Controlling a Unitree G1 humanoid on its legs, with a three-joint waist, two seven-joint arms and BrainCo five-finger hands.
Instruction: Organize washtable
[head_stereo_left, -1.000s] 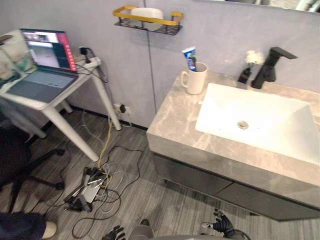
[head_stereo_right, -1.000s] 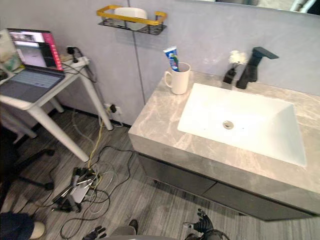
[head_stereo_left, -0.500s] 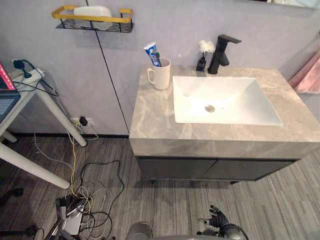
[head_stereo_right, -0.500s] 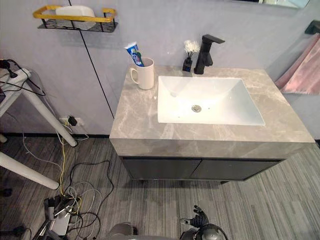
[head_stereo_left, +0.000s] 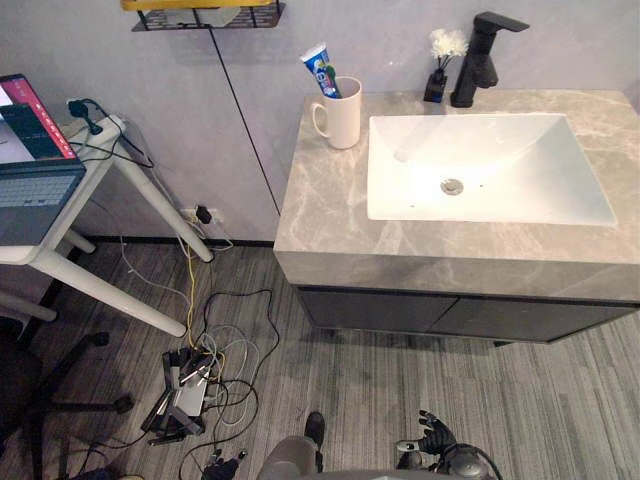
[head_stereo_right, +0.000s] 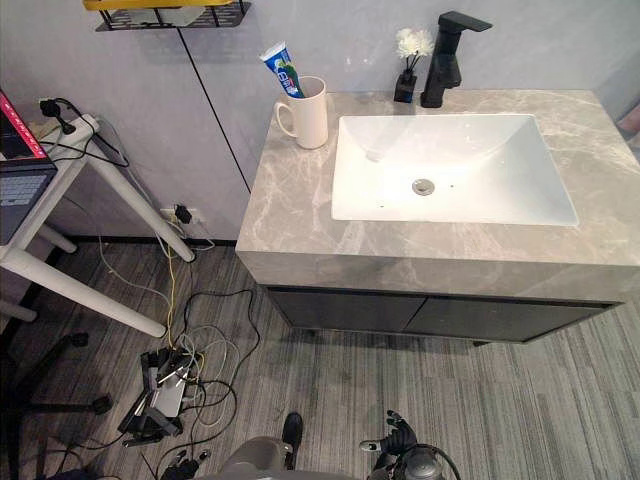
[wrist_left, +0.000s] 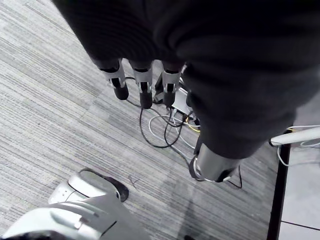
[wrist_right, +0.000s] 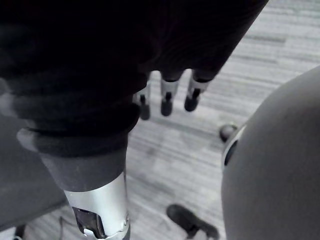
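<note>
The grey marble washtable (head_stereo_left: 320, 210) holds a white sink (head_stereo_left: 500, 175). A white mug (head_stereo_left: 340, 115) with a toothpaste tube (head_stereo_left: 322, 70) stands at its back left corner. A black faucet (head_stereo_left: 482, 45) and a small dark vase of white flowers (head_stereo_left: 438, 70) stand behind the basin. Both hands hang low over the floor, far from the counter: my left hand (head_stereo_left: 225, 465) and my right hand (head_stereo_left: 435, 440). In the wrist views the left hand's fingers (wrist_left: 145, 90) and the right hand's fingers (wrist_right: 167, 100) are straight and hold nothing.
A dark cabinet (head_stereo_left: 450, 315) sits under the counter. A white desk (head_stereo_left: 90, 270) with a laptop (head_stereo_left: 30, 185) and a power strip (head_stereo_left: 95, 125) stands at the left. Tangled cables (head_stereo_left: 195, 385) lie on the floor. A yellow-rimmed wall shelf (head_stereo_left: 200, 10) hangs above.
The camera has swung, but the desk and laptop still show at the left. The things on the washtable stand as before, and both hands still hang low.
</note>
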